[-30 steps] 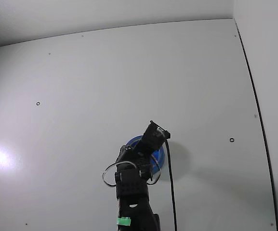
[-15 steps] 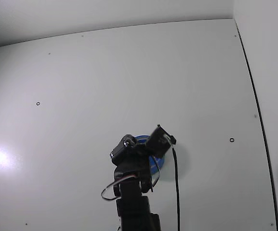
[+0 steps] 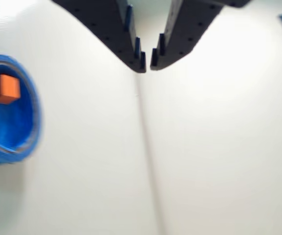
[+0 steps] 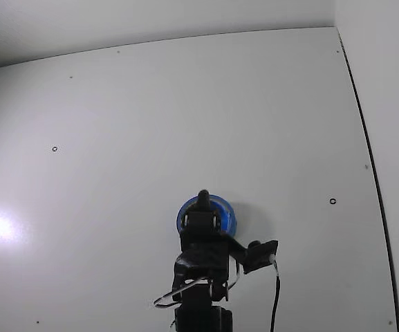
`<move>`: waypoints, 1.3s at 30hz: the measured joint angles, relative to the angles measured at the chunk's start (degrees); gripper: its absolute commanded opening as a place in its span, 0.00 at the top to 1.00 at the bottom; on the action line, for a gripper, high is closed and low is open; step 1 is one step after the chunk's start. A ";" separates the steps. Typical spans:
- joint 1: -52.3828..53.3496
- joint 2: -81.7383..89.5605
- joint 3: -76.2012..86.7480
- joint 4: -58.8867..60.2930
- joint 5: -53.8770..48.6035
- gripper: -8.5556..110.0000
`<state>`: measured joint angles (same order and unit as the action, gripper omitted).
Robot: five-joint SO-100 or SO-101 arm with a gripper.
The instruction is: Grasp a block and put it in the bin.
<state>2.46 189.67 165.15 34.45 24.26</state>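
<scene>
Across the white table (image 4: 185, 104) the arm (image 4: 202, 277) has swung in the last second: earlier it leaned out over the bin, covering most of it, and now it is raised and tilted up, with its tip across the bin's far rim in the fixed view. We read that as the drop being done and the arm withdrawing.

The bin (image 3: 13, 142) sits at the left edge of the wrist view, and the block (image 3: 6, 89) lies inside it, against the upper left of the blue floor. It looks orange here rather than pink. So the task's thing is where it belongs, and we judge the task essentially complete.

The gripper (image 3: 146, 61) is empty, its tips nearly together with only a thin slit between them, high above the bin, near its far rim.

Only the wrist view shows the block and the fingertips. In the fixed view the bin (image 4: 224, 207) is partly behind the arm, its inside too small to read.
</scene>
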 measured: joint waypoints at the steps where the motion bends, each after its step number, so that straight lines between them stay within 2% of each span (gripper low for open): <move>1: 0.00 -0.18 2.37 0.00 0.18 0.93; 6: 0.09 -0.53 15.47 0.09 0.26 0.93; 11: -3.52 -0.79 16.70 1.32 -2.02 0.93; 20: -12.66 -1.49 16.96 13.45 -11.16 0.93; 39: -13.97 -1.49 16.96 13.89 -11.60 0.93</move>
<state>-11.51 188.17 182.11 48.34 12.66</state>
